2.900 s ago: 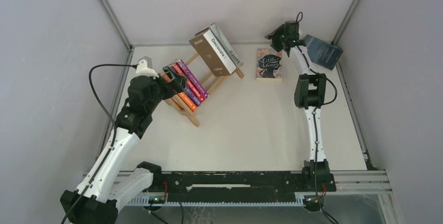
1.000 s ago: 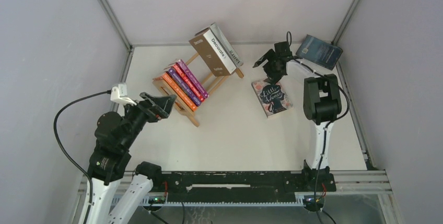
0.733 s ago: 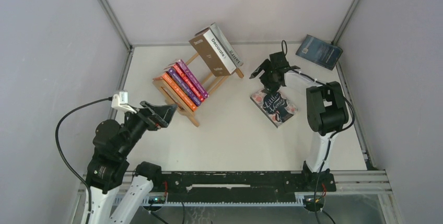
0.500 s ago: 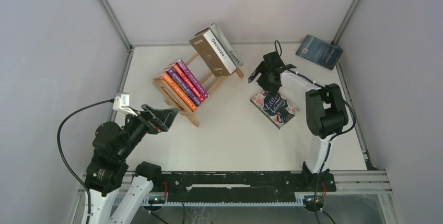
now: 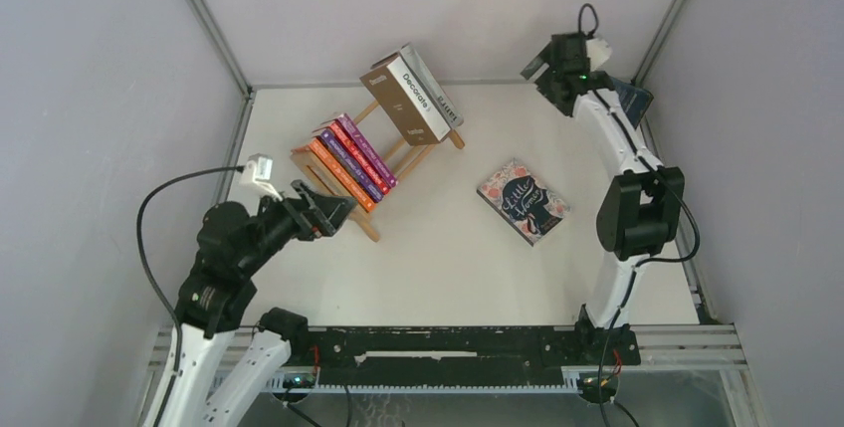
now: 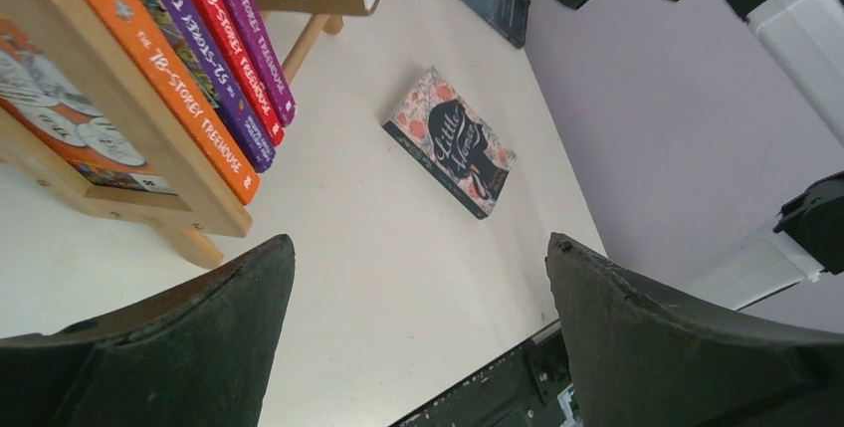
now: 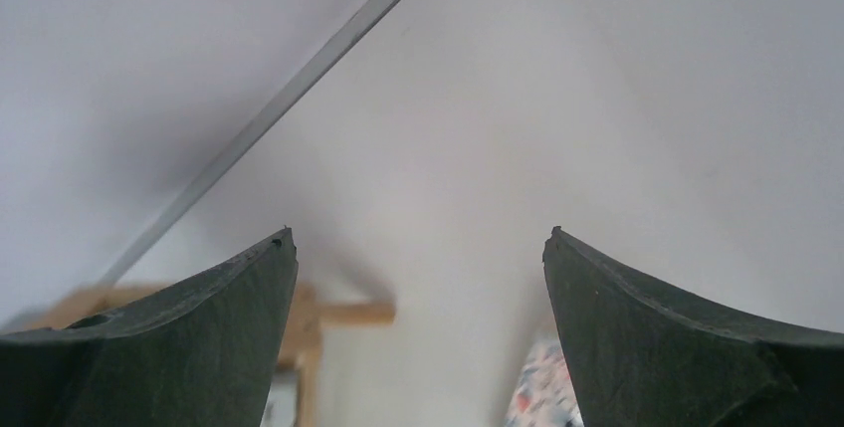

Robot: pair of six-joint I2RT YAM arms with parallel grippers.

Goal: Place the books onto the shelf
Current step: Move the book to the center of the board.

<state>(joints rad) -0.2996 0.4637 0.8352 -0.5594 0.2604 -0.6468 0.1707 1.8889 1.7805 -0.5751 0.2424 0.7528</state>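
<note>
Both grippers stand wide open and hold nothing. The left gripper hovers just beside the near end of the shelf, and the right gripper is raised in the far right corner, near the dark blue book. Four thin paperbacks and the thick brown book sit on the rack; the floral paperback lies flat, well apart from it. The floral book lies flat, so a pinch may catch only a cover and fan the pages open — and a hard push could shove the light rack

Pale bare-wood shelf; matt white table.
</note>
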